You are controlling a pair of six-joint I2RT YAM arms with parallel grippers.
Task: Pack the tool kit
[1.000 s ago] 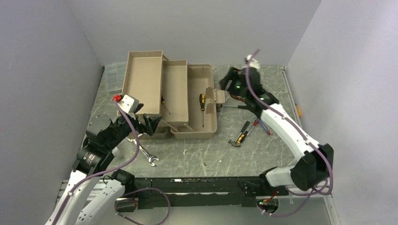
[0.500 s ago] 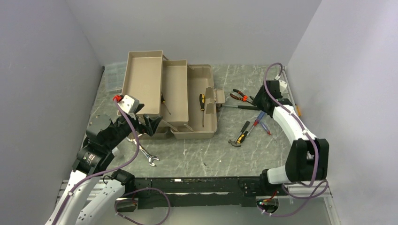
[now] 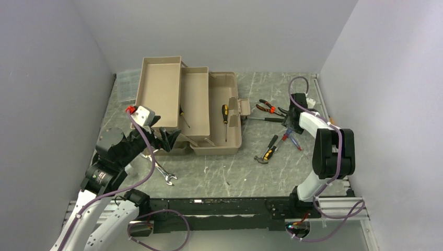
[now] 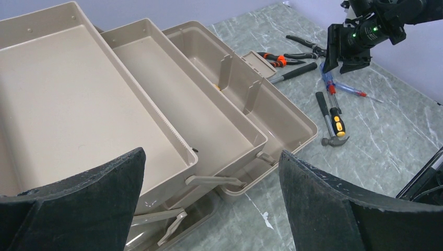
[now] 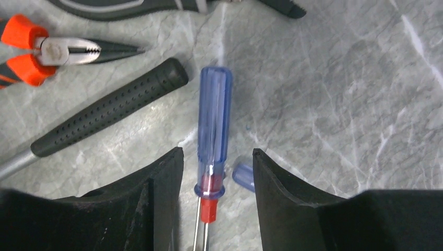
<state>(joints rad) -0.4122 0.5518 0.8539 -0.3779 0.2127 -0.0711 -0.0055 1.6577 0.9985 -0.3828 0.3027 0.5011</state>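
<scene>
Between right jaws, blue screwdriver (image 5: 213, 130).

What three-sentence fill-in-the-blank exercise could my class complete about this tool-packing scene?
1. The right gripper has its open jaws astride a clear plastic-handled screwdriver coloured ____.
2. The black-and-yellow-handled tool lying inside the tan plastic toolbox is a ____.
3. The steel open-ended wrench lies outside the toolbox, beside the ____ arm.
Missing words: blue; screwdriver; left.
</scene>
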